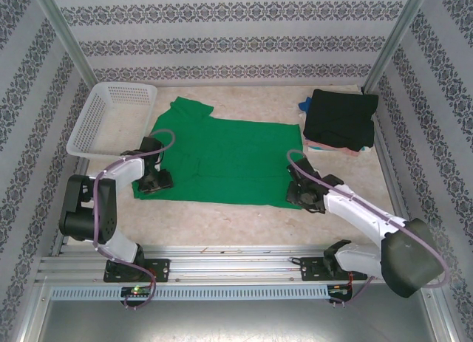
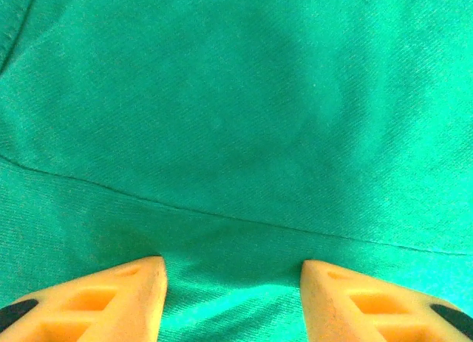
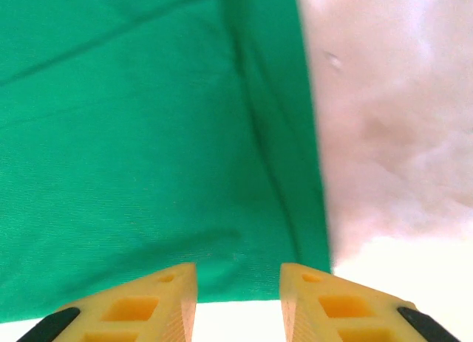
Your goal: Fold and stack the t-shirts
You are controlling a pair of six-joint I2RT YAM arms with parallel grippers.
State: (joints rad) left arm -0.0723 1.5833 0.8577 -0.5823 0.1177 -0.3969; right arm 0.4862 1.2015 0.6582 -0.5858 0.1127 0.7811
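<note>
Green t-shirt (image 1: 222, 161) spread flat; left gripper (image 2: 233, 275) jaws apart over near-left corner; right gripper (image 3: 238, 279) jaws apart at near-right corner.

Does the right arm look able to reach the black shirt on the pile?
Probably yes. The right tool sits at the near corner of the green shirt, and only bare table lies between it and the black shirt, which tops the pile uncovered.

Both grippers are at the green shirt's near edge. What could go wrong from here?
The right gripper sits at the very corner of the green shirt, jaws open: a shallow bite may slip. A crease runs just ahead of the left gripper, so it might pinch extra layers and fold unevenly.
</note>
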